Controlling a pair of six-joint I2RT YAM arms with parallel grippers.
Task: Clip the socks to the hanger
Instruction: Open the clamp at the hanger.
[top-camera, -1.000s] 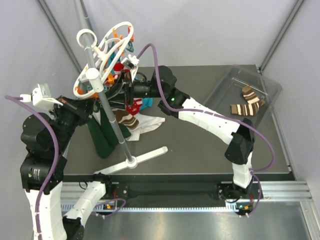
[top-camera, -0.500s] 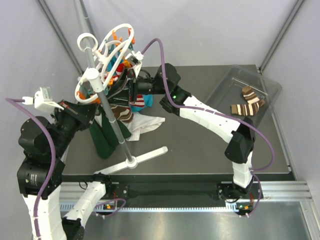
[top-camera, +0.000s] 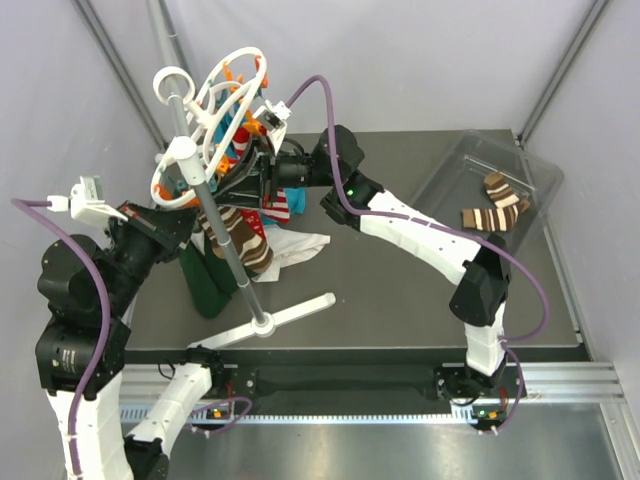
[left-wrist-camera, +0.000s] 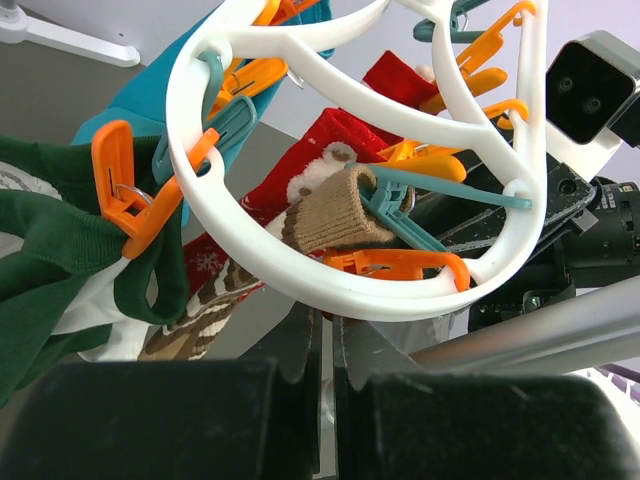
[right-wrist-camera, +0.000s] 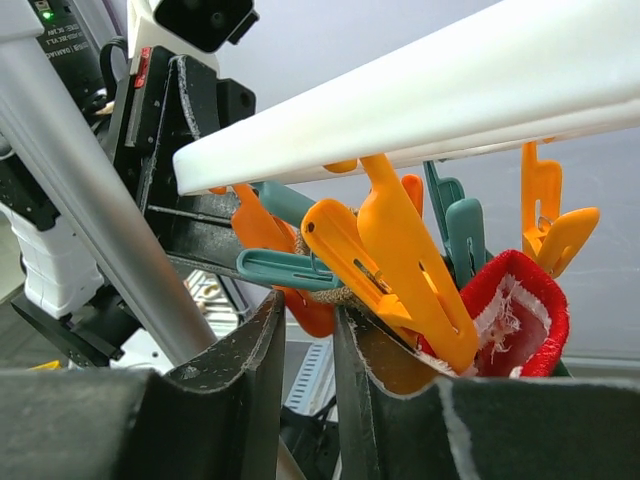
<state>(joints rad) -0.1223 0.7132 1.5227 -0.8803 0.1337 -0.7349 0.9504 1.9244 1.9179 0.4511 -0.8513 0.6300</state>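
The hanger, white looping rings with orange and teal clips, tops a grey pole. A brown-and-cream sock hangs beside the pole. Its cuff sits in a teal clip under the hanger ring. Red socks hang behind it. My left gripper is shut, tips right under the ring, and in the top view the left gripper is left of the pole. My right gripper stands narrowly open below the hanger, orange clips at its tips and nothing plainly gripped. From above, the right gripper is among the clips.
A clear bin at the back right holds two brown-striped socks. A dark green garment and a white cloth lie by the pole. The pole's white foot reaches toward the front.
The brown-and-cream sock has dropped and now hangs longer beside the pole. My right gripper's jaws have narrowed. The hanger and left arm hold about the same place as half a second ago.
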